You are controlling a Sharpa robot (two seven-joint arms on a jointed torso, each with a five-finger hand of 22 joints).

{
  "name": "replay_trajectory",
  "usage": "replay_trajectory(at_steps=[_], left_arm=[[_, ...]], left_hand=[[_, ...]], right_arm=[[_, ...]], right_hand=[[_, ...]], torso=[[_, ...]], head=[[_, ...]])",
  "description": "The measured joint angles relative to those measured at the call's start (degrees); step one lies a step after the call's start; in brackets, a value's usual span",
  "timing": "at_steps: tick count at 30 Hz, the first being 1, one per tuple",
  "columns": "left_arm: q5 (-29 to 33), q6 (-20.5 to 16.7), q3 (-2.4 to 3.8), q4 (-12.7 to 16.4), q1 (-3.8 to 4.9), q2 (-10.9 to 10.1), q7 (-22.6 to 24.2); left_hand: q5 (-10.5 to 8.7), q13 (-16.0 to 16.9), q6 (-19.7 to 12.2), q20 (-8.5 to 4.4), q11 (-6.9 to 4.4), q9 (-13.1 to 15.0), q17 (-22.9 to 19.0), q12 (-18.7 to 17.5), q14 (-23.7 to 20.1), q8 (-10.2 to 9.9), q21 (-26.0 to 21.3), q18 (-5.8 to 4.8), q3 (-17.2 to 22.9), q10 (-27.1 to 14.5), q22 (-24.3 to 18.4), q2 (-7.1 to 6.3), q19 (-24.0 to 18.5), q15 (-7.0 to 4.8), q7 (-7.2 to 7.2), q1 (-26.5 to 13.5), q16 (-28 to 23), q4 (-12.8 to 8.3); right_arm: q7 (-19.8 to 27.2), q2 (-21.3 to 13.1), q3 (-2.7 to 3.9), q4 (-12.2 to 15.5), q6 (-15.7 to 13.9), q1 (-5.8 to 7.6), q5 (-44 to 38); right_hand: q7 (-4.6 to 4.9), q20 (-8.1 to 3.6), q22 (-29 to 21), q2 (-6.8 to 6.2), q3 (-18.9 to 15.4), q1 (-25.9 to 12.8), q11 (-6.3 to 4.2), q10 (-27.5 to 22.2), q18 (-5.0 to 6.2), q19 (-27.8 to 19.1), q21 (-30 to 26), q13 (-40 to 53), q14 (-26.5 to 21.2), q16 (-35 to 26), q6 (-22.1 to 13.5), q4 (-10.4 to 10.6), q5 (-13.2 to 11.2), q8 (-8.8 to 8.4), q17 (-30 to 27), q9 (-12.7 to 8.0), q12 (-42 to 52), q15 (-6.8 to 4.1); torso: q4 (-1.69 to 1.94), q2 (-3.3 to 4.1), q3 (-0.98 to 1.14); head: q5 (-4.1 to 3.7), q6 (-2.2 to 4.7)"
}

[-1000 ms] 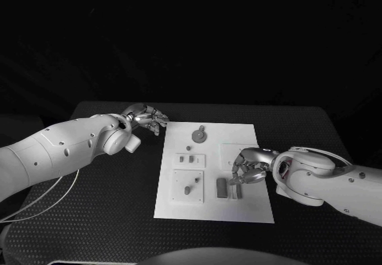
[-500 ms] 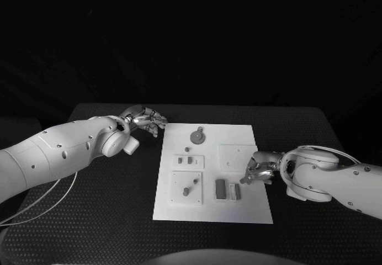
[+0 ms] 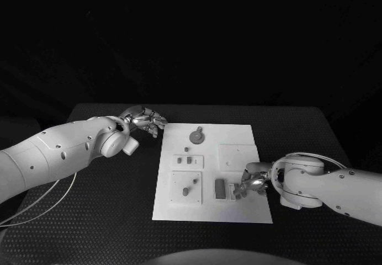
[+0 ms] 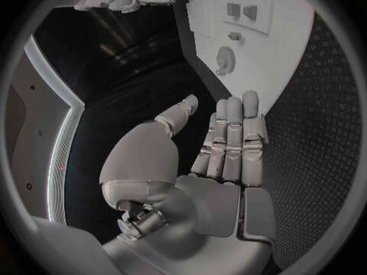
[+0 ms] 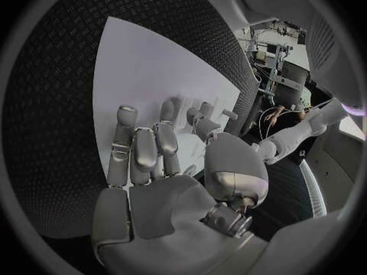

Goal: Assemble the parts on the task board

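Right robot hand [image 3: 253, 184] drawn nearer, fingers spread over task board [image 3: 247, 138], left robot hand [image 3: 146, 120] open

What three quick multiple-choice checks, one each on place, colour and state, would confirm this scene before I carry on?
1. Where is the right robot hand?
A. Over the near right part of the white rectangular task board
B. Off the black table
C. At the board's far left corner

2. What colour is the table?
A. White
B. Black
C. Yellow

3. How is the left robot hand?
A. Gripping the round part
B. Pressing on the board
C. Holding nothing, fingers apart

Answers: 1 A, its fingers sit by the two upright grey rectangular parts. 2 B, dark textured surface around the board. 3 C, the left wrist view shows a bare palm and straight fingers.
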Motion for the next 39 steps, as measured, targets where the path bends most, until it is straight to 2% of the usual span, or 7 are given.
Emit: replay_trajectory(at_steps=[11, 18, 19, 21, 28, 34, 39], left_arm=[[0.0, 0.12, -0.03, 0.18, 0.0, -0.05, -0.02], [-0.01, 0.15, -0.03, 0.21, 0.0, -0.08, -0.02], [-0.01, 0.16, -0.03, 0.21, 0.0, -0.08, -0.02], [-0.02, 0.16, -0.03, 0.21, 0.0, -0.08, -0.03], [-0.03, 0.17, -0.04, 0.18, 0.0, -0.15, -0.04], [-0.04, 0.17, -0.04, 0.18, 0.0, -0.17, -0.06], [-0.05, 0.18, -0.04, 0.12, 0.0, -0.18, -0.07]], left_hand=[[0.0, 0.05, -0.1, 0.01, -0.18, 0.0, -0.01, 0.0, -0.09, 0.0, -0.02, 0.0, 0.0, -0.24, 0.0, 0.0, 0.0, 0.09, -0.1, 0.0, 0.0, 0.0], [0.0, 0.05, -0.08, 0.01, -0.1, -0.01, -0.01, 0.0, -0.1, 0.0, -0.02, 0.01, 0.0, -0.32, -0.01, 0.0, -0.01, 0.09, -0.08, 0.0, 0.0, 0.0], [0.0, 0.05, -0.02, 0.01, -0.1, -0.01, -0.01, 0.0, -0.1, 0.0, -0.02, 0.0, 0.0, -0.32, 0.0, 0.0, -0.01, 0.1, -0.02, 0.0, 0.0, 0.0], [0.0, 0.05, 0.0, 0.02, -0.09, -0.01, -0.01, 0.0, -0.1, 0.0, -0.02, 0.0, 0.0, -0.33, 0.04, 0.0, -0.01, 0.1, 0.0, 0.0, 0.0, 0.0], [0.0, 0.04, 0.01, 0.1, -0.07, -0.01, 0.04, 0.23, -0.11, 0.0, -0.23, 0.01, 0.0, -0.34, 0.04, 0.0, -0.1, 0.11, 0.01, 0.0, 0.0, 0.0], [0.0, 0.09, 0.01, 0.11, -0.06, -0.01, 0.04, 0.23, -0.06, 0.0, -0.23, 0.01, 0.0, -0.34, 0.04, 0.0, -0.1, 0.06, 0.01, 0.0, 0.0, 0.0], [0.0, 0.09, 0.01, 0.11, -0.05, -0.01, 0.03, 0.23, 0.02, 0.0, -0.23, 0.01, 0.0, -0.34, 0.03, 0.0, -0.1, -0.02, 0.01, 0.0, 0.0, 0.0]], right_arm=[[-0.59, 1.47, -0.01, -1.64, -0.35, -0.7, -1.0], [-0.63, 2.18, 0.08, -2.29, -0.57, -0.72, -1.67], [-0.63, 2.22, 0.08, -2.34, -0.57, -0.72, -1.78], [-0.63, 2.28, 0.1, -2.46, -0.57, -0.72, -1.94], [-0.36, 2.02, 0.22, -2.87, -0.41, -0.66, -2.37], [-0.08, 1.39, 0.27, -3.18, -0.07, -0.61, -2.49], [0.07, 0.8, 0.31, -3.41, 0.22, -0.57, -2.69]], right_hand=[[-0.1, 0.0, 0.0, -0.22, 0.31, -0.22, -0.35, 0.36, -0.28, 0.0, 0.0, 0.0, 0.0, 0.0, 0.58, 0.0, 0.0, 0.05, 0.25, -0.14, 0.48, 0.0], [-0.09, -0.22, 0.0, 0.23, 0.9, -0.68, -0.23, 0.67, -0.3, 0.22, 0.0, -0.01, 0.32, 0.0, 0.93, -0.27, 0.0, 0.51, 0.39, -0.35, 0.82, -0.13], [-0.1, -0.22, 0.0, 0.26, 1.12, -0.64, -0.24, 0.68, -0.31, 0.23, 0.0, -0.01, 0.32, 0.0, 0.94, -0.49, 0.0, 0.54, 0.39, -0.41, 0.82, -0.13], [-0.17, -0.23, 0.0, 1.22, 1.44, -0.33, -0.24, 0.68, -0.3, 0.22, 0.0, -0.01, 0.33, 0.0, 1.02, -1.14, 0.0, 0.55, 0.39, -0.63, 0.82, -0.13], [-0.2, -0.22, 0.0, 2.53, 1.81, 0.54, -0.24, 0.68, -0.3, 0.22, 0.0, -0.01, 0.33, 0.0, 1.05, -4.25, 0.0, 0.71, 0.12, -1.17, 0.82, -0.12], [-0.29, -0.22, 0.0, 2.93, 2.13, 1.19, -0.24, 0.68, -0.3, 0.22, 0.0, -0.01, 0.32, 0.0, 1.14, -5.31, -0.01, 0.88, -0.04, -1.37, 0.82, -0.12], [-0.31, -0.22, 0.0, 2.57, 1.98, 1.54, -0.24, 0.68, -0.3, 0.22, 0.0, -0.01, 0.32, 0.0, 1.17, -5.46, 0.0, 1.05, -0.11, -1.5, 0.82, -0.12]], torso=[[0.02, 0.01, -0.02], [0.02, 0.04, -0.02], [0.02, 0.04, -0.01], [0.02, 0.04, 0.0], [-0.01, 0.03, 0.02], [-0.05, 0.01, 0.02], [-0.05, 0.01, 0.02]], head=[[0.04, -0.1], [0.12, -0.16], [0.12, -0.18], [0.12, -0.21], [0.07, -0.25], [-0.05, -0.15], [-0.14, -0.15]])
